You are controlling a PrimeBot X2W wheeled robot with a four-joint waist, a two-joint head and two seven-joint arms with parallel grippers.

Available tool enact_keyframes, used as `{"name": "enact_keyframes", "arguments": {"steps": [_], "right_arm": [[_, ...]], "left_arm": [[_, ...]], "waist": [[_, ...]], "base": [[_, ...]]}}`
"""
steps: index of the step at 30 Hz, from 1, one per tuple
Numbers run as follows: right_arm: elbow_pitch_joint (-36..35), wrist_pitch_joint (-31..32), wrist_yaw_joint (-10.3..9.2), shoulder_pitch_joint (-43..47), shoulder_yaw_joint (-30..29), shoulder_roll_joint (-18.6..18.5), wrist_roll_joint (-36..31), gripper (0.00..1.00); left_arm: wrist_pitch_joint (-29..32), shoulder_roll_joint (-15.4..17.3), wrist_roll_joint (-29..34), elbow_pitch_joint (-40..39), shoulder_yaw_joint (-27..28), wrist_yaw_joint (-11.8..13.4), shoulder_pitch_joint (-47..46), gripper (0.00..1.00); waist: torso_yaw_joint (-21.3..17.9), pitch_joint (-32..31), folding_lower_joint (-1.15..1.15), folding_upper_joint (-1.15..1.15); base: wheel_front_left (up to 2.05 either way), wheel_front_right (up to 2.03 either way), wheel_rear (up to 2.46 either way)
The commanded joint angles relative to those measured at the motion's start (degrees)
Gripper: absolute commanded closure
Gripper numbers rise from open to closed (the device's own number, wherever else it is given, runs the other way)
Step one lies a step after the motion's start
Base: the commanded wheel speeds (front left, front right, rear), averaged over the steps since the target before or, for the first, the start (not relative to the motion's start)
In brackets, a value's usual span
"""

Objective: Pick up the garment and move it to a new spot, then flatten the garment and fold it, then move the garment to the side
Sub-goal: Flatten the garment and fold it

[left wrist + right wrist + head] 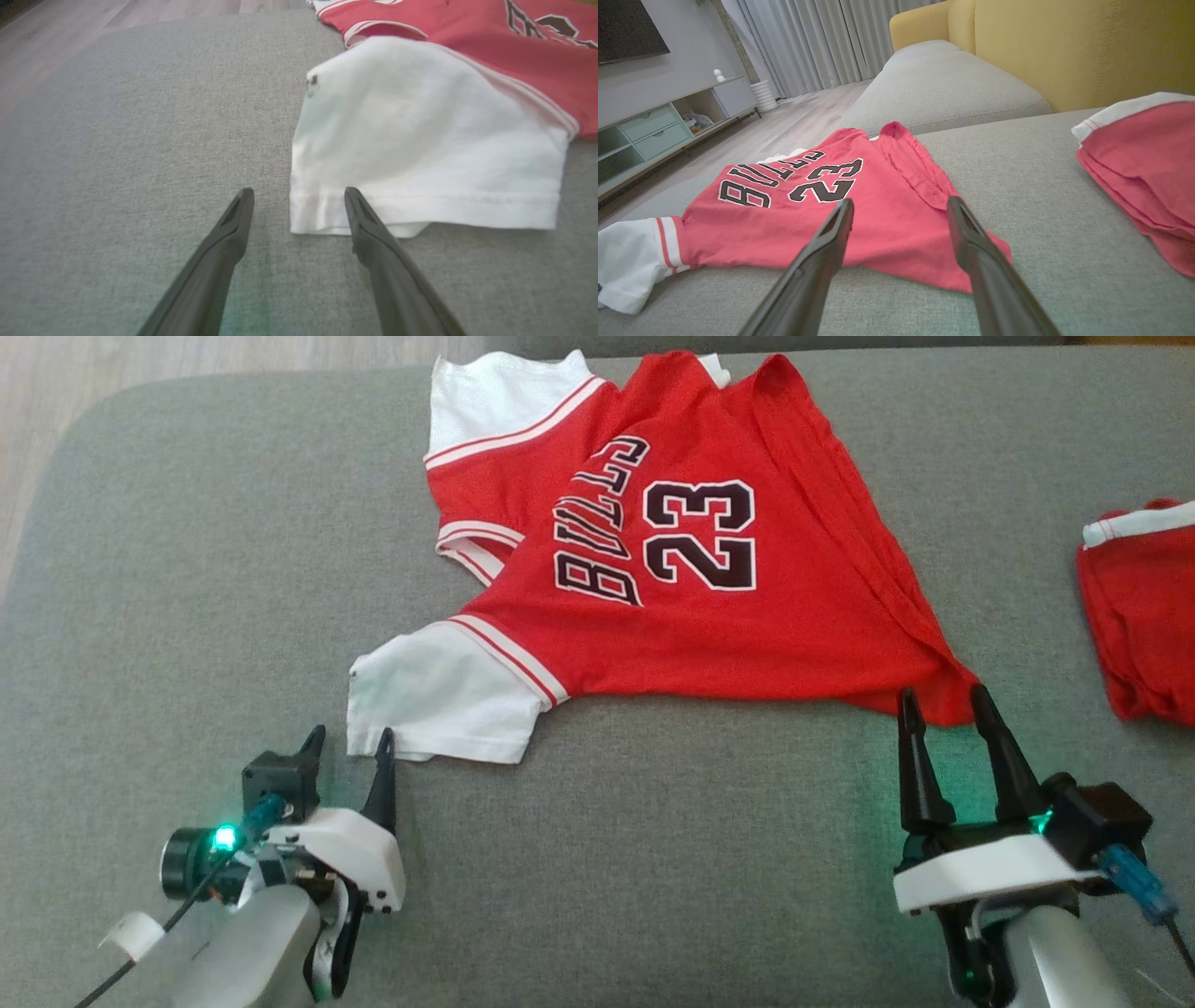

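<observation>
The jersey (709, 616) is red with white sleeves, each edged in red and white stripes. Its "BULLS" and "23" are black, outlined in white. At the cushion's right edge the cloth (1139, 635) is red with a white band. The cushion (187, 569) is grey with a fine weave. The backrest (1064, 42) is mustard yellow, and the floor (803, 121) is pale wood grain. The left gripper (352, 735) and right gripper (942, 693) have black fingers (920, 775), white shells and green lights.

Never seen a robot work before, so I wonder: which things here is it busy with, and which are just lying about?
In the job: red jersey, left gripper, right gripper, both open.
Lying about: other red garment, TV cabinet, yellow backrest.
</observation>
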Motion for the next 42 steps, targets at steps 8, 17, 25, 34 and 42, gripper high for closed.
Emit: {"name": "enact_keyframes", "arguments": {"steps": [8,17,25,34,42], "right_arm": [[-1.1,-0.6,0.37,-2.9,0.9,-0.3,0.3,0.00],[-1.0,-0.6,0.37,-3.8,-0.5,-0.3,0.1,0.00],[-0.2,-0.6,0.37,-4.3,-2.7,-0.3,-0.5,0.00],[8.4,4.2,0.37,-6.9,-8.8,-0.3,-3.8,0.00],[17.3,6.3,0.37,-9.8,-11.4,-0.3,-4.0,0.00]], "left_arm": [[-1.5,0.7,0.0,2.4,1.9,-0.9,-4.9,0.00],[0.0,0.0,-0.7,5.5,0.7,-2.9,-5.7,1.00],[-1.9,-0.5,-1.3,4.4,0.7,-3.3,-5.3,1.00],[-7.0,-0.7,-1.4,-3.8,2.6,-1.3,-3.7,1.00],[-6.7,0.3,-1.0,-11.5,2.3,0.6,-1.9,1.00]], "waist": [[-0.6,1.2,-0.01,0.00],[-0.7,1.2,-0.01,0.00],[0.4,-0.5,-0.01,0.00],[3.0,-2.1,-0.01,0.00],[5.0,-2.1,-0.01,0.00]], "base": [[0.00,0.00,0.00],[0.00,0.00,0.00],[0.00,0.00,0.00],[0.00,0.00,0.00],[0.00,0.00,0.00]]}}
